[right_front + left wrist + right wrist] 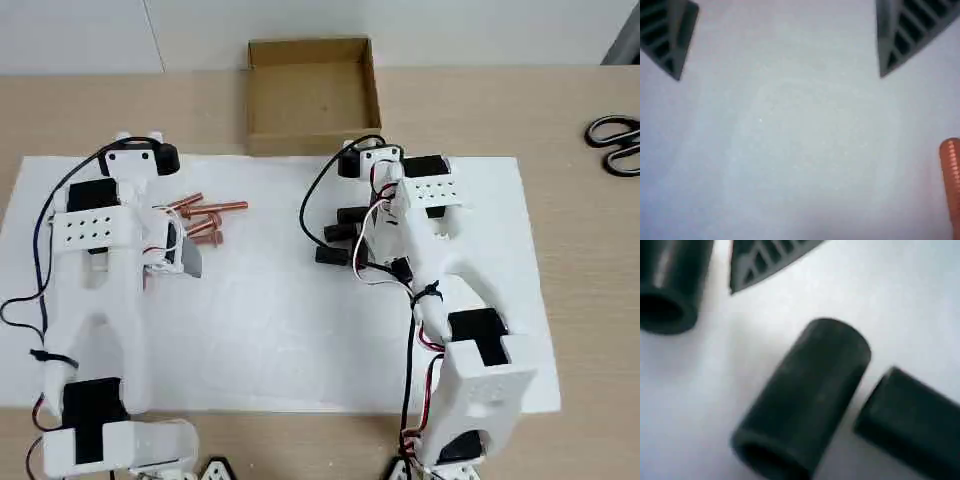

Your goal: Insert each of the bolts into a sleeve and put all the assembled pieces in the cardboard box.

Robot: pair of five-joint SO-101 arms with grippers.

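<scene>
You see the copper threaded bolt (951,180) cut by the picture's edge; the right arm (420,235) hides part of the black cylindrical sleeves (338,234).

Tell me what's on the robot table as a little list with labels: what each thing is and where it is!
left gripper: open, holding nothing, above the white sheet
bolts: copper, in a small pile on the sheet, beside the left gripper
sleeves: black, lying loose on the sheet by the right arm
cardboard box: past the sheet's far edge, nothing inside
scissors: on the table, off the sheet
bolts in sleeves: none yet
</scene>
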